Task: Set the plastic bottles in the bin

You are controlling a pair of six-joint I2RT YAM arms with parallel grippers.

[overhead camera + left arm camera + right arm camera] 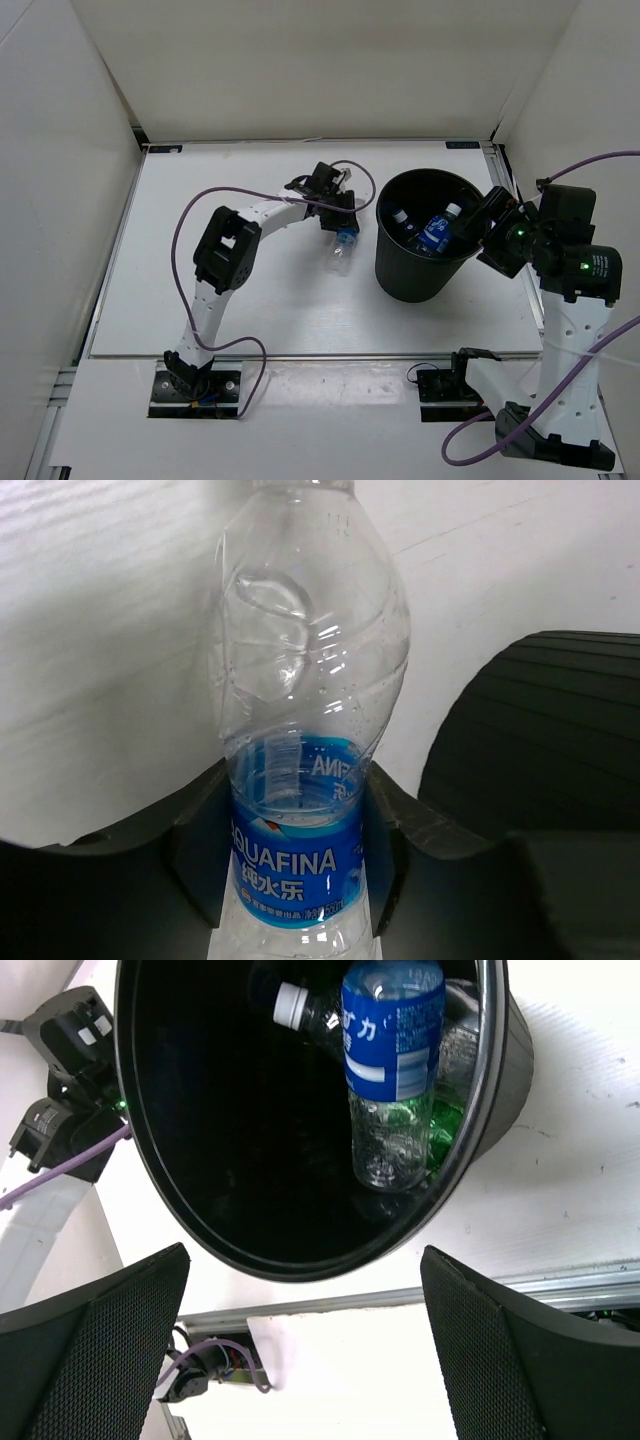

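Left gripper (339, 222) clamped on the blue-labelled bottle (300, 780), right gripper (300, 1360) released, I'd lift high over the bin (405, 272) before dropping.

White tabletop (250, 300) w/ plain white walls (300, 60) on 3 sides — even, soft light.

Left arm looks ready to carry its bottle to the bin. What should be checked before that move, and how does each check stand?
1. Left gripper shut on bottle at the label: ok.
2. Bottle lifted off table: cannot tell.
3. Bin upright, left side of its mouth free: ok.
4. Room above the bottles inside: ok.
5. Right gripper away from bin mouth: not ok, it hangs open at the right rim.
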